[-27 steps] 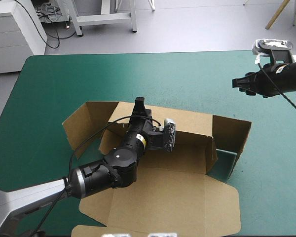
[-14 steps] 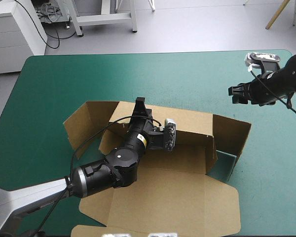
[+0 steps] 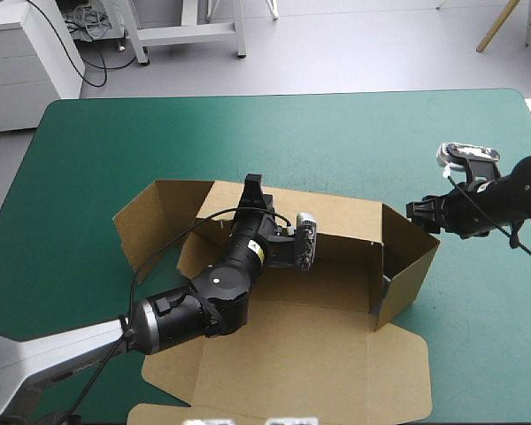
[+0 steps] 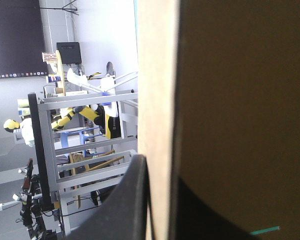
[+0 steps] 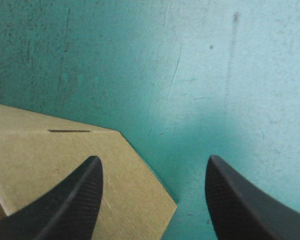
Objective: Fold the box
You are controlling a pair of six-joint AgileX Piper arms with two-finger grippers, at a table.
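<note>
Down from the far right corner, the right gripper has dropped since the earlier frames to the box. The right end flap now stands closer in, covering the strip of desk that showed inside it before. The left arm has not shifted.

From the high view, the brown box lies at the middle of the teal-green desk. Its lid is flat toward the near edge, its far wall is raised, and a left flap is splayed outward. The left arm reaches in a diagonal from the near left corner across the box floor, bent at the elbow. The left gripper is up at the top edge of the far wall. The right arm comes in low from the right edge, its gripper pointing left, with its tips at the upper edge of the right flap.

In the left wrist view, the board stands edge-on and fills the space ahead. Two black fingers pinch it, one on each side of its pale cut edge, so the gripper is clamped on the wall.

In the right wrist view, the two black fingers stand well apart. A corner of the brown flap lies under one of them and reaches into the gap, with bare teal-green cover ahead.
</note>
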